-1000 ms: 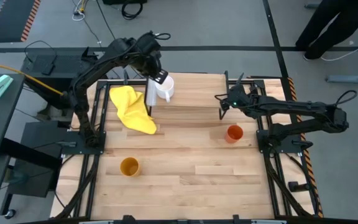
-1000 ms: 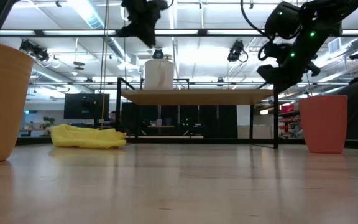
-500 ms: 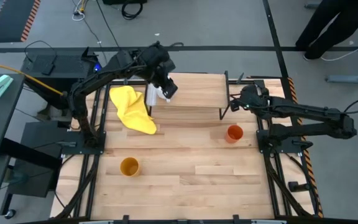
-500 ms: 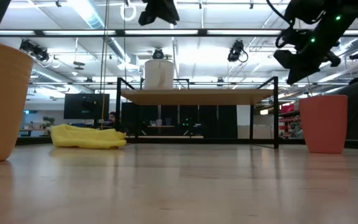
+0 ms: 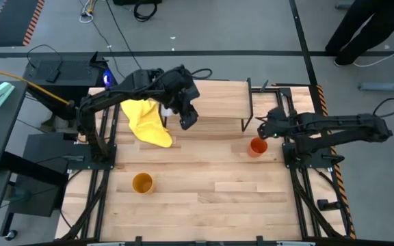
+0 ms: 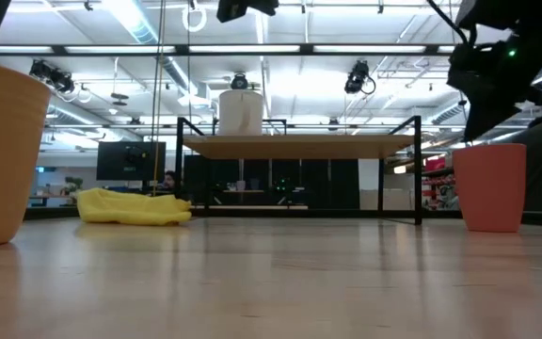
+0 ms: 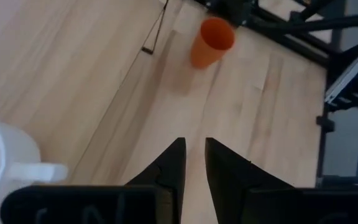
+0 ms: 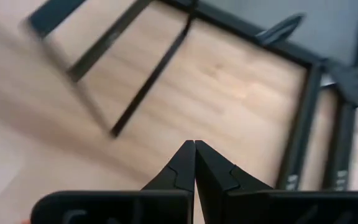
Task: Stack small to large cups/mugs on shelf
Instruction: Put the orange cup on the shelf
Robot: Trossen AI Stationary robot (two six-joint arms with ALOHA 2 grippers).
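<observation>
The white mug (image 6: pixel 240 113) stands upright on the shelf (image 6: pixel 299 146) near its left end, and its handle (image 7: pixel 36 171) shows in the left wrist view. My left arm hides most of it from above. My left gripper (image 5: pixel 187 117) hovers high over the shelf's near edge, to the mug's right, its fingers (image 7: pixel 191 149) slightly open and empty. My right gripper (image 5: pixel 262 128) is shut (image 8: pixel 194 149) and hangs just above and beyond the orange-red cup (image 5: pixel 256 146), which stands on the table. The yellow-orange cup (image 5: pixel 142 182) stands near the table's near-left.
A crumpled yellow cloth (image 5: pixel 146 119) lies on the table left of the shelf, by its black legs (image 5: pixel 245 116). Bare tabletop (image 5: pixel 211 184) stretches between the two cups. A person's legs (image 5: pixel 361 27) show on the floor beyond the far right corner.
My left gripper has risen from just above the white mug and moved toward the table's near edge and a little right; the mug stays on the shelf. My right gripper has moved from the shelf's right end toward the right and near edges, down toward the orange-red cup.
</observation>
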